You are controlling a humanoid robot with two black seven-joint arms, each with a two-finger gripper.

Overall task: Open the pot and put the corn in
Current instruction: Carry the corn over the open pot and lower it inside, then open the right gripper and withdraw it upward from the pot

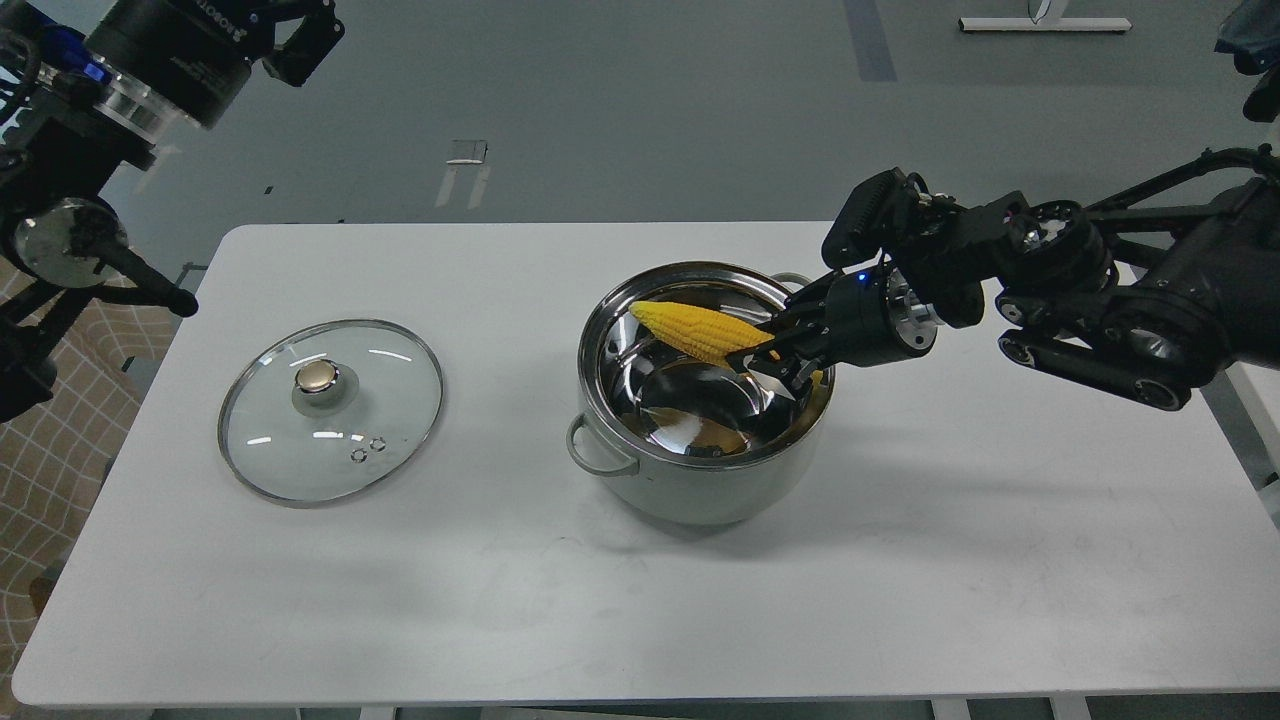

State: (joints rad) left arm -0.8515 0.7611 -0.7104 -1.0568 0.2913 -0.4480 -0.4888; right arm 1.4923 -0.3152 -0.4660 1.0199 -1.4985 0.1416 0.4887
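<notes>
The corn hangs over the open pot, its thick end clamped by the right end effector, ready for release; the glass lid lies aside on the surface.

Lidless pot upright; yellow corn (tapered end left) above its inside

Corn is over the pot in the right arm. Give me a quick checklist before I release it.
1. Glass lid off the pot, flat on the table: ok.
2. Corn inside the rim line: ok.
3. Right gripper jaws shut on the thick end: ok.
4. Pot interior free of other items: ok.
5. Corn resting on the bottom: not yet.
6. Left gripper away from the pot: ok.
</notes>
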